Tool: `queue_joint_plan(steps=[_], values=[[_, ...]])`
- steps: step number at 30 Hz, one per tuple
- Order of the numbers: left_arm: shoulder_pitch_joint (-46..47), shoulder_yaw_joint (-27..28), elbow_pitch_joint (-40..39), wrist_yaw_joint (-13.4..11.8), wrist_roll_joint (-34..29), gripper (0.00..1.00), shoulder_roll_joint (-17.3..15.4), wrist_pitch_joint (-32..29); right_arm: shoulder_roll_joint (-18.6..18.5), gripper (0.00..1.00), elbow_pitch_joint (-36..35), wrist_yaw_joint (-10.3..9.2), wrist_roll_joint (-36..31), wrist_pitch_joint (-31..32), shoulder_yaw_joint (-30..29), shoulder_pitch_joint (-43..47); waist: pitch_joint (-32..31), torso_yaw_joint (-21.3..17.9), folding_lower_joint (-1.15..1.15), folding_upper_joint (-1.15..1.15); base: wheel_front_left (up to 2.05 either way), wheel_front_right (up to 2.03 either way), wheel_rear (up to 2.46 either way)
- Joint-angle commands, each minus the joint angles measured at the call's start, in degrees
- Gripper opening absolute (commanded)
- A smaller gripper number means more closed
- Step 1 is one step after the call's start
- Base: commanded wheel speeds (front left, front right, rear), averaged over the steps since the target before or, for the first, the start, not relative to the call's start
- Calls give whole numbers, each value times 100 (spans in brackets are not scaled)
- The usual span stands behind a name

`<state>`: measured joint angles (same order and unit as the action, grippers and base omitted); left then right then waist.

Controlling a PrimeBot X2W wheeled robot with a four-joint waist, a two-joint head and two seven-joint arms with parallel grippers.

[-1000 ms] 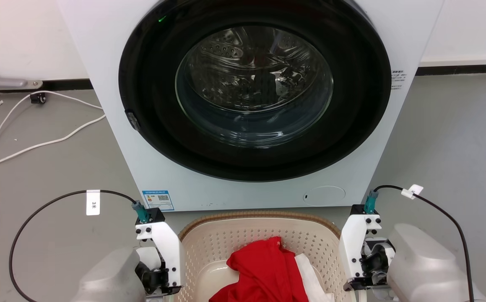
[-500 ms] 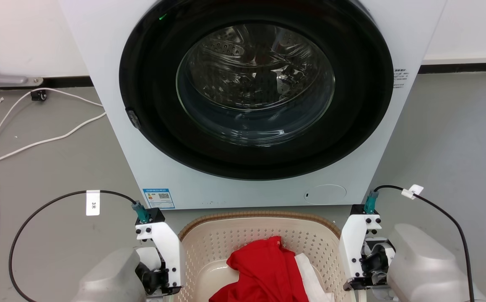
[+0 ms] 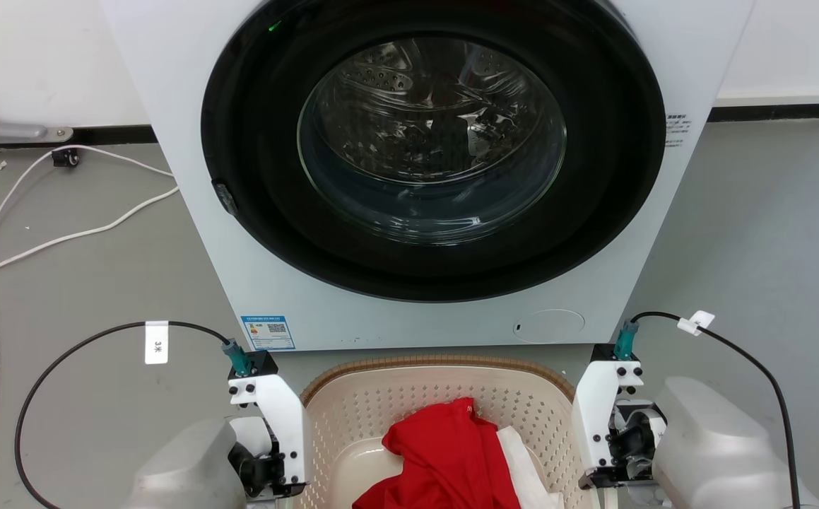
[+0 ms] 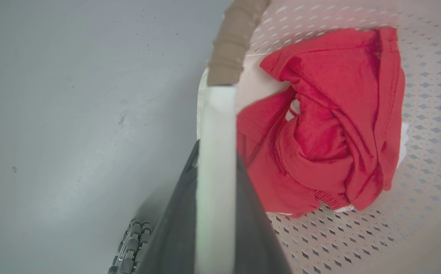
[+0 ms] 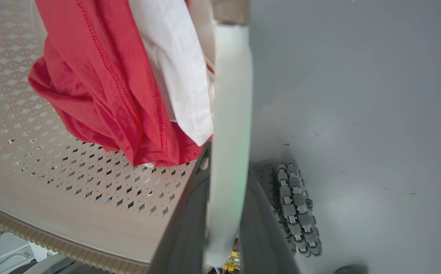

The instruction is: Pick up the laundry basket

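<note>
My left fingers [image 4: 178, 220] and right fingers [image 5: 184, 228] stay clamped on the white handles [image 4: 216, 114] of the basket [image 3: 395, 403], which is slung between them. Only the background sits differently in my head view. The camera moved, but I judge the lift has not started yet.

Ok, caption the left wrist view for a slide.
Left gripper closed on the white handle of the laundry basket, red garment inside.
</note>
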<state>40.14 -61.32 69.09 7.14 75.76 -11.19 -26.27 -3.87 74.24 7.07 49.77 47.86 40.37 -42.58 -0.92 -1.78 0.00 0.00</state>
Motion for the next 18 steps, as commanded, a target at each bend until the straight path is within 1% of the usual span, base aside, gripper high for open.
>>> queue_joint_plan(steps=[1,18], values=[[-15,-5,-95,64,50,0,178,35,182,0,-68,77,22,-30,-24,-55,0,0,0,0,0,0,0],[-49,-36,-92,65,149,0,191,63,183,0,-68,77,80,-25,-24,-69,24,12,0,0,0,0,0]])
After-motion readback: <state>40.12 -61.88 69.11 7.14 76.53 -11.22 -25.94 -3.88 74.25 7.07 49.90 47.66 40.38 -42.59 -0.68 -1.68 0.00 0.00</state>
